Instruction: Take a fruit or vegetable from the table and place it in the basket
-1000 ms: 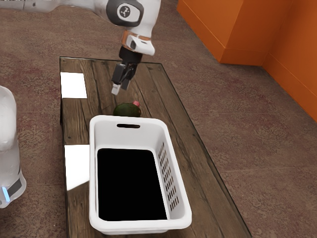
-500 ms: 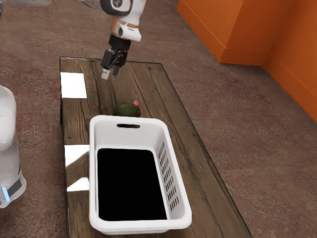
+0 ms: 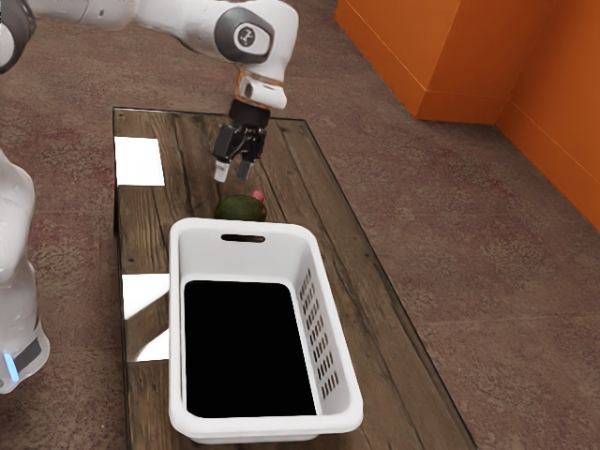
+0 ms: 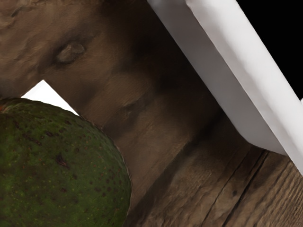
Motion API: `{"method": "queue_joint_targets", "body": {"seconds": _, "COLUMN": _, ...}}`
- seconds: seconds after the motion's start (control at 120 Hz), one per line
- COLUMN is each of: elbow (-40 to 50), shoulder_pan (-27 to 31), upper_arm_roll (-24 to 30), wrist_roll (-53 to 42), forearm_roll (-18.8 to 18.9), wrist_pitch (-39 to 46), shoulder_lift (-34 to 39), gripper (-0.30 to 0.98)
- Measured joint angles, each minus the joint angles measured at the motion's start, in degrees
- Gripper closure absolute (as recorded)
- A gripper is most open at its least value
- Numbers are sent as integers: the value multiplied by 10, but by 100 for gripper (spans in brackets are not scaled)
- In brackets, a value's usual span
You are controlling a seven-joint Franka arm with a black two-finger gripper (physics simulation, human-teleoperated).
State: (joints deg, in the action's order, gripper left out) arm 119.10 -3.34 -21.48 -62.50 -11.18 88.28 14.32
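Gripper (image 3: 232,172) is open: its two fingers (image 3: 220,172) are set apart, tips pointed down over the table (image 3: 384,375). Avocado (image 3: 241,208) is on the table, below the gripper and offset slightly toward the exterior view's right, on the near side of the fingertips. Gap is seen between fingertips and avocado; the height is poorly shown, but the tips seem to be held only a little above it.

Avocado is placed just beyond the far end of the white basket (image 3: 265,426), its near edge partly covered by the rim in the exterior view. In the wrist view, a strip of bare wood is seen between avocado and basket wall, so they are apart. Green, speckled skin is shown close up there.

Small pink thing (image 3: 259,195) is seen right by the avocado, at its far side, toward the exterior view's right. Basket is stood upright on the near part of the table, slot in its far wall, rows of holes in the wall at the exterior view's right, base rendered black. Two bright white patches (image 3: 139,161) are seen on the wood along the exterior view's left edge of the table, one far, one beside the basket. Arm (image 3: 169,17) is reached in from the exterior view's upper left.
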Motion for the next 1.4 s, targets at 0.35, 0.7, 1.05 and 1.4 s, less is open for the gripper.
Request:
{"method": "queue_joint_targets", "body": {"seconds": 0.35, "elbow": -2, "shoulder_pan": 9, "upper_arm_roll": 5, "wrist_roll": 27, "forearm_roll": 70, "wrist_pitch": -10, "shoulder_lift": 7, "gripper": 0}}
{"method": "queue_joint_targets", "body": {"seconds": 0.7, "elbow": -1, "shoulder_pan": 6, "upper_arm_roll": 23, "wrist_roll": 59, "forearm_roll": 94, "wrist_pitch": -26, "shoulder_lift": -12, "gripper": 0}}
{"method": "queue_joint_targets", "body": {"seconds": 1.05, "elbow": 7, "shoulder_pan": 5, "upper_arm_roll": 23, "wrist_roll": 76, "forearm_roll": 85, "wrist_pitch": 33, "shoulder_lift": -75, "gripper": 0}}
{"method": "queue_joint_targets", "body": {"seconds": 1.4, "elbow": 3, "shoulder_pan": -6, "upper_arm_roll": 28, "wrist_roll": 85, "forearm_roll": 68, "wrist_pitch": 80, "shoulder_lift": -120, "gripper": 0}}
